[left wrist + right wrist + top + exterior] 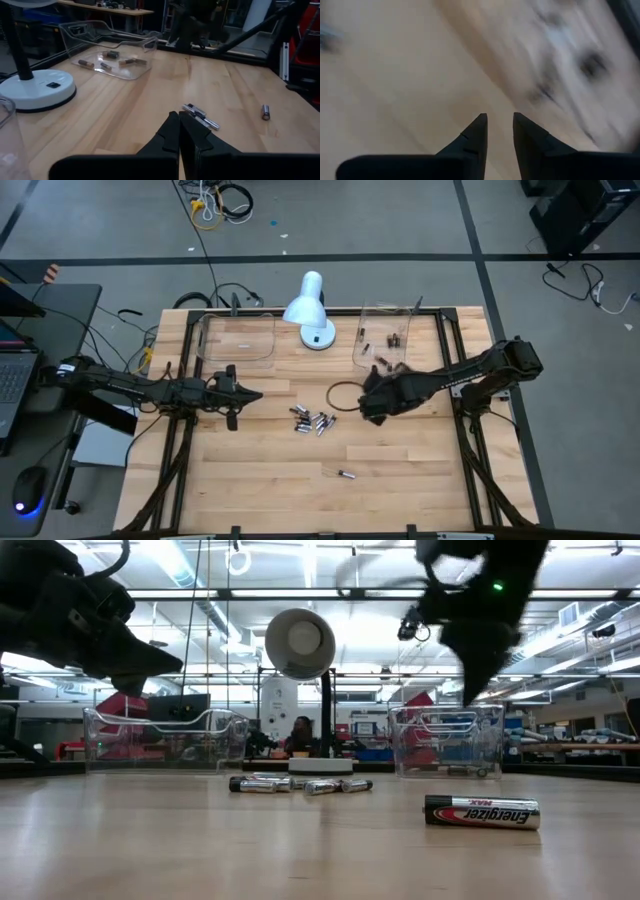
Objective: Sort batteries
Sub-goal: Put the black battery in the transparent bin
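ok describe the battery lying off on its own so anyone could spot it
Start at the white desk lamp at the table's far edge, then come past the cluster of batteries mid-table. Nearer the front edge lies the lone battery, apart from all the others.

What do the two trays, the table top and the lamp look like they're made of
Trays: clear glossy plastic, probably; the room shows through their walls. Table top: light wood planks with visible seams and grain, satin finish. Lamp: smooth white shade and base; painted metal or plastic, cannot tell which.

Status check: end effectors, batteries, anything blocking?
Left end effector shut, empty, left of the battery pile. Right end effector open, empty, above the table. Lone battery near front. Nothing blocking.
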